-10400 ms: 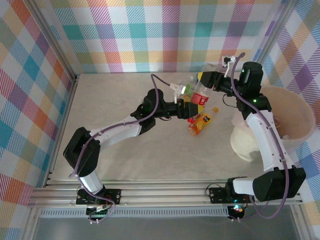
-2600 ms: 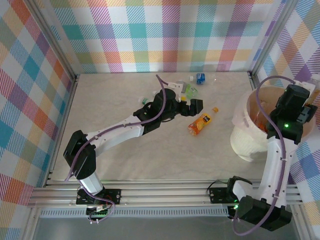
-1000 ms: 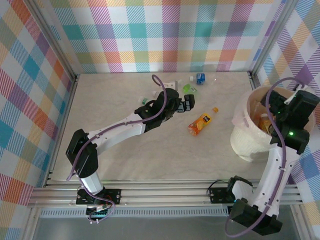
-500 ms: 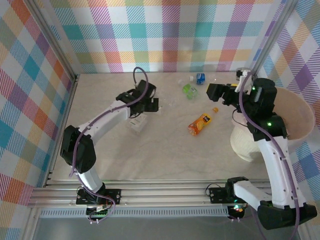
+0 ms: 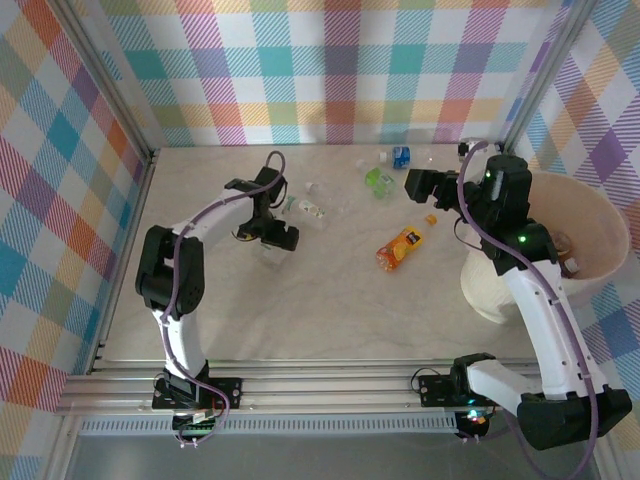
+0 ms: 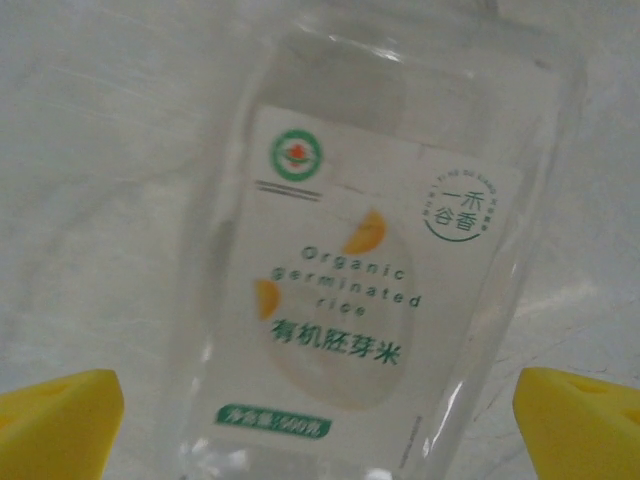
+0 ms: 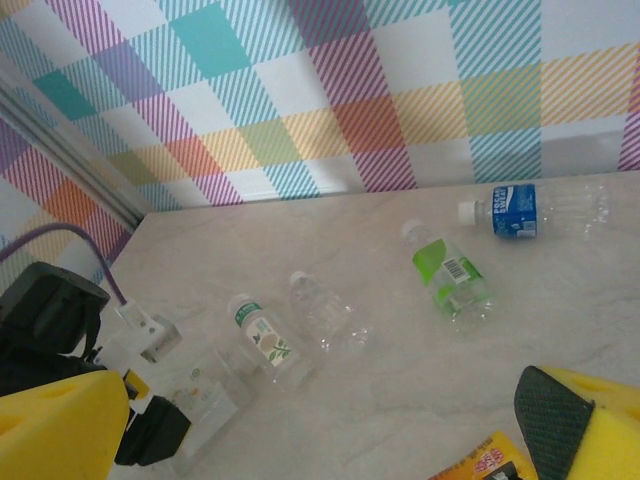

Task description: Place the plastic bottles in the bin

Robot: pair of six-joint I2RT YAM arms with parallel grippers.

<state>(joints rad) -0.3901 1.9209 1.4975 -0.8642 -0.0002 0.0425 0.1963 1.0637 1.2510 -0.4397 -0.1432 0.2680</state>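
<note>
Pulls the left gripper [image 5: 272,240] back from the centre over a clear white-labelled bottle [image 6: 370,260]; swings the right gripper [image 5: 414,186] off the bin [image 5: 492,288], out toward the green-labelled bottle [image 5: 378,180].

A large round cream plastic bin [image 5: 488,290] stands at the right of the bench [image 5: 330,310]. Left of it lies an orange-labelled plastic bottle [image 5: 403,245], with a green-labelled plastic bottle [image 5: 378,180] and a blue-labelled plastic bottle [image 5: 401,156] behind.

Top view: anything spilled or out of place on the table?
Nothing stands out. The orange bottle, green bottle and blue bottle lie on their sides; no spill shows on the table.
</note>
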